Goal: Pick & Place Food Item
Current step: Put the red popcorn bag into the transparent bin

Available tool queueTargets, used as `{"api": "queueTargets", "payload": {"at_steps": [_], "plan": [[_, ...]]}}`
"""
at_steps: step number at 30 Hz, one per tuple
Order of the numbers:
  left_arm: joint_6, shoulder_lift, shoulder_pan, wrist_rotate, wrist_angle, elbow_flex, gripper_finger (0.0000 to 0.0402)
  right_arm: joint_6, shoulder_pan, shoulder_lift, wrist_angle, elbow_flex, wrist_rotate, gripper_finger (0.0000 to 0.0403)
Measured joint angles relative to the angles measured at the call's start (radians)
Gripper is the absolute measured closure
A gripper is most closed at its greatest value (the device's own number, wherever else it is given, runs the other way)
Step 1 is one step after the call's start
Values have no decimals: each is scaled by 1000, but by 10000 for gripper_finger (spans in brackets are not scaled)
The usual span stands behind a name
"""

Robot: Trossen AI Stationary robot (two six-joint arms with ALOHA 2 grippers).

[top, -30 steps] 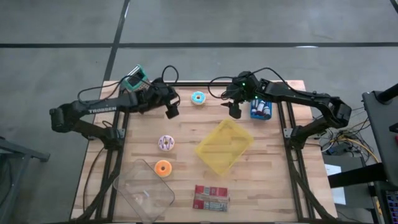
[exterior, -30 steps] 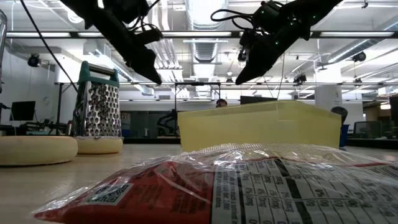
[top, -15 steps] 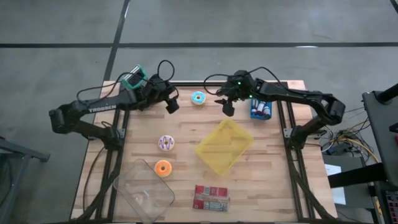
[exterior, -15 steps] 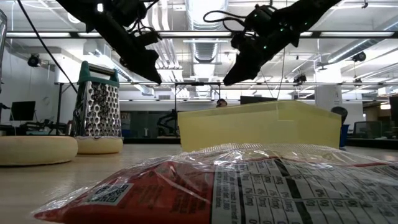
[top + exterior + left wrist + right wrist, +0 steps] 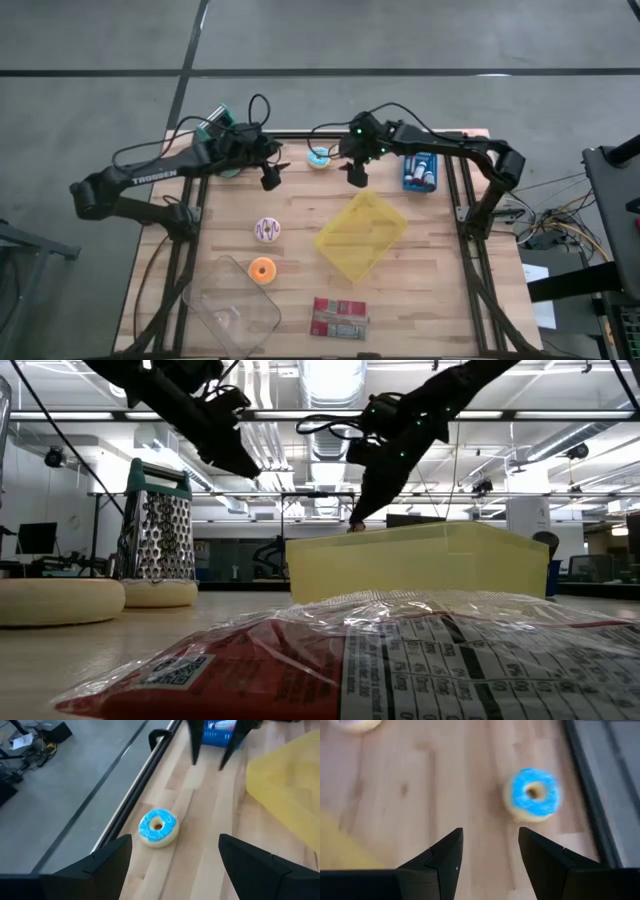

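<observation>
Blue-iced ring donut [image 5: 318, 157] lies between both grippers; right gripper [image 5: 356, 175] prob. nearer, jaws half open, empty; left gripper [image 5: 270, 178] jaws wide.

Colours showing on the pale wooden table [image 5: 440, 290]

Blue-iced ring doughnut [image 5: 318, 157] sitting at twelve o'clock; translucent yellow plastic bin [image 5: 361, 236] lying centre; orange ring doughnut [image 5: 262, 269] glowing at seven.

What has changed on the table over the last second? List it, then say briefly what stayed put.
The right gripper has swung left along the table's far edge, away from the blue basket toward the blue doughnut, jaws open and empty. The left gripper drifted slightly upward, open too. Nothing was grasped or released. The doughnuts, yellow tray, clear tub and snack packet stayed put.
</observation>
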Motion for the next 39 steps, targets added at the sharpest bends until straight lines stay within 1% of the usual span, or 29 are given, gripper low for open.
{"api": "queueTargets", "payload": {"at_steps": [2, 7, 10, 13, 16, 19, 22, 25, 27, 29, 32, 33, 36, 39], "plan": [[0, -11, 0, -19, -27, 0, 99, -18, 21, 2, -74, 16, -40, 216], [-8, -38, 0, -34, -63, 0, 99, -60, 80, -22, -243, 40, -309, 216], [-12, -40, 0, -34, -87, 0, 99, -5, 118, -42, -260, 46, -401, 216], [-43, -38, 0, -34, -111, -1, 99, 129, 157, -68, -258, 48, -423, 216], [-115, -38, -8, -34, -164, -2, 99, 220, 210, -84, -256, 38, -423, 216], [-198, -38, -35, -25, -179, -12, 99, 269, 293, -86, -251, 35, -423, 216], [-211, -37, -75, 11, -176, -35, 99, 283, 393, -88, -233, 34, -416, 216], [-234, -37, -113, 53, -153, -54, 99, 337, 482, -97, -166, 34, -374, 216], [-279, -37, -140, 86, -136, -66, 99, 377, 533, -111, -123, 34, -309, 216], [-322, -37, -169, 144, -134, -80, 99, 417, 584, -130, -108, 34, -208, 216], [-334, -37, -230, 250, -116, -108, 99, 504, 671, -142, -105, 34, -5, 216], [-347, -37, -255, 264, -93, -124, 99, 531, 699, -143, -105, 34, 56, 216], [-397, -37, -329, 258, 13, -175, 99, 591, 783, -142, -98, 33, 187, 216], [-500, -37, -388, 223, 126, -215, 99, 685, 858, -131, -68, 32, 294, 216]]}}
